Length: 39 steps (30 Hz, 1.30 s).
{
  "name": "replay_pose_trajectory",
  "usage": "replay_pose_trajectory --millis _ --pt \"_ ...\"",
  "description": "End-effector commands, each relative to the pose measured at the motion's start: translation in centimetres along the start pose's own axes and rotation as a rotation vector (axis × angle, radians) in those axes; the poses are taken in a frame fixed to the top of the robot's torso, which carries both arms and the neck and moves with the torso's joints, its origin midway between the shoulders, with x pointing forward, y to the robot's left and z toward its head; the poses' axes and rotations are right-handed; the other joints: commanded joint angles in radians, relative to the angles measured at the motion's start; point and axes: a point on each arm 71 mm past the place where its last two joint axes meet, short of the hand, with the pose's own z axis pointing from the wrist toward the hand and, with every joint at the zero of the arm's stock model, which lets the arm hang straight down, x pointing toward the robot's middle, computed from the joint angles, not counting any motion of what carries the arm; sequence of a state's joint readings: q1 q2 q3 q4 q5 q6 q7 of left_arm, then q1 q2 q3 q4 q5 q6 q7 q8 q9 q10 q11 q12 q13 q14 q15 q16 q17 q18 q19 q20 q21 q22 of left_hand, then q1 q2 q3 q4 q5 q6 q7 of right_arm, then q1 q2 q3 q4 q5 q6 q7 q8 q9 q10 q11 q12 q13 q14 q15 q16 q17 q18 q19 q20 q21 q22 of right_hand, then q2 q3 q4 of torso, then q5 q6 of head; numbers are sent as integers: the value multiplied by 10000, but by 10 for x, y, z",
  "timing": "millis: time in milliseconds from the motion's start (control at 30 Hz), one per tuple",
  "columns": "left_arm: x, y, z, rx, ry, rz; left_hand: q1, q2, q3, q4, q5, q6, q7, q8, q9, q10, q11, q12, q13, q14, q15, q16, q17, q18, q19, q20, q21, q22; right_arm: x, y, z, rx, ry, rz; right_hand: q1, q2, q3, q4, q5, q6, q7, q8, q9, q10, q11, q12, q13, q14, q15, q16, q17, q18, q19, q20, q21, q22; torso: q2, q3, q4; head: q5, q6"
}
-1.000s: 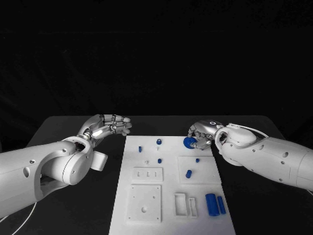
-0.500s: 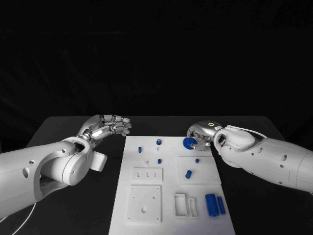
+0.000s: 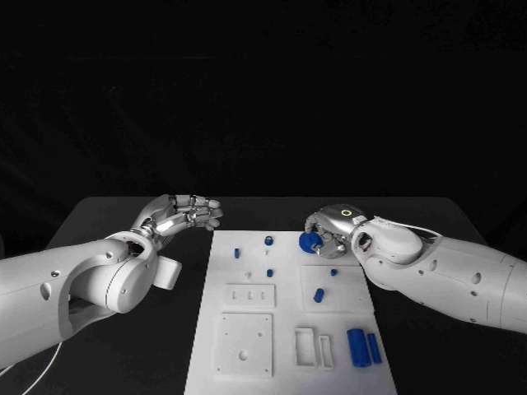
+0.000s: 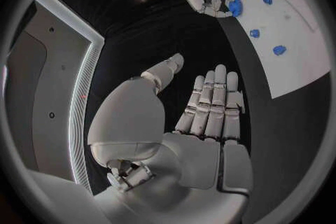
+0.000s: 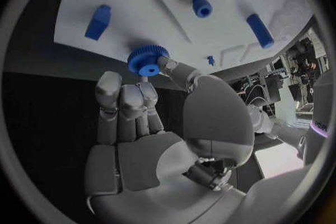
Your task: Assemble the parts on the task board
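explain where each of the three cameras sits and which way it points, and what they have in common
Head view: on the robot's head, looking down at the black table and the task board; both white arms come in, left hand beside the board, right hand at its far end.
Left wrist view: behind the left hand, its fingers held out over the table, facing across toward the board.
Right wrist view: behind the right hand, facing the board, fingertips holding the blue gear.
Shared: all three show the gear, the right hand and the board.
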<state>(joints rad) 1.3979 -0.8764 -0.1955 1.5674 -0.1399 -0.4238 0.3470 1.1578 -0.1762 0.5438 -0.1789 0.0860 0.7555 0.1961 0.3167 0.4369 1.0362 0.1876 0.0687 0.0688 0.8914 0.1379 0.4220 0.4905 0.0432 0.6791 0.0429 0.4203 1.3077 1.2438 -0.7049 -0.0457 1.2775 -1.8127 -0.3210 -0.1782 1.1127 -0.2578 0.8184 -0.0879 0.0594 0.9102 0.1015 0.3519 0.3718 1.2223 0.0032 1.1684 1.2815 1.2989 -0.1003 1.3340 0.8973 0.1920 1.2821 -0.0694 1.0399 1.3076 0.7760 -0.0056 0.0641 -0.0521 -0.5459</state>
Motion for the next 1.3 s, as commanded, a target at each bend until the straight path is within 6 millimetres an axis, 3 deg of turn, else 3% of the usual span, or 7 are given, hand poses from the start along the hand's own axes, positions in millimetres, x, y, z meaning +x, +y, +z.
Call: replay_pose_trajectory --millis 33,300,467,700,900,1133,1300 --pt "2 -2 1 119 152 -6 -80 -6 72 7 -55 -13 58 -41 -11 -59 -15 -11 0 -29 38 -62 9 168 -50 -16 -16 181 -14 11 2 59 -910 -655 3 -124 34 84 -57 627 101 76 196 66 -32 38 -8 10 -70 -57 18 698 85 -15 61 153 0 2 3 65 31" --pt "3 -3 1 119 170 -13 -83 -2 73 7 -55 -13 58 -40 -11 -59 -15 -10 0 -28 38 -63 10 168 -50 -16 -15 181 -25 60 10 -916 -1324 -713 28 -212 95 195 -74 680 77 93 211 98 -57 38 -24 23 -95 -71 36 697 120 -25 86 151 12 0 15 155 81" --pt "4 -3 1 114 183 -18 -84 -1 74 7 -55 -12 57 -40 -11 -60 -15 -10 0 -28 38 -64 10 168 -50 -16 -15 181 -25 78 16 -1257 -1401 -871 42 -226 113 216 -76 680 74 89 212 88 -60 19 -42 27 -97 -74 41 697 126 -28 92 151 7 -14 31 204 80" --pt "4 -3 1 114 196 -23 -83 0 75 4 -53 -12 57 -39 -11 -62 -15 -10 0 -28 38 -65 11 169 -51 -16 -15 181 -14 94 22 -1541 -1242 -993 67 -230 137 231 -75 678 72 85 212 82 -62 3 -56 29 -98 -80 44 697 131 -30 96 150 25 -11 47 226 75" --pt "5 -3 1 118 224 -33 -81 -1 76 1 -52 -12 56 -39 -11 -61 -15 -9 1 -27 38 -66 12 169 -52 -16 -14 181 -5 106 26 -1728 -1055 -958 82 -234 147 234 -73 672 73 80 211 78 -62 -7 -65 31 -99 -82 46 697 133 -32 99 150 23 6 24 272 39" --pt "6 -3 1 117 233 -34 -82 -1 76 -1 -52 -12 57 -39 -11 -63 -15 -9 1 -27 38 -67 12 169 -52 -16 -13 181 2 111 27 -1784 -859 -987 86 -235 148 237 -72 665 75 75 210 80 -61 -7 -67 33 -98 -84 48 697 135 -32 101 151 26 13 36 325 1" --pt "6 -3 1 118 233 -34 -83 -2 77 -2 -52 -13 57 -39 -11 -63 -14 -9 1 -27 38 -68 13 169 -52 -16 -13 181 5 109 28 -1724 -712 -1064 85 -239 145 240 -73 660 76 71 209 66 -59 -26 -81 33 -97 -86 49 697 136 -32 103 151 14 13 6 367 -25"
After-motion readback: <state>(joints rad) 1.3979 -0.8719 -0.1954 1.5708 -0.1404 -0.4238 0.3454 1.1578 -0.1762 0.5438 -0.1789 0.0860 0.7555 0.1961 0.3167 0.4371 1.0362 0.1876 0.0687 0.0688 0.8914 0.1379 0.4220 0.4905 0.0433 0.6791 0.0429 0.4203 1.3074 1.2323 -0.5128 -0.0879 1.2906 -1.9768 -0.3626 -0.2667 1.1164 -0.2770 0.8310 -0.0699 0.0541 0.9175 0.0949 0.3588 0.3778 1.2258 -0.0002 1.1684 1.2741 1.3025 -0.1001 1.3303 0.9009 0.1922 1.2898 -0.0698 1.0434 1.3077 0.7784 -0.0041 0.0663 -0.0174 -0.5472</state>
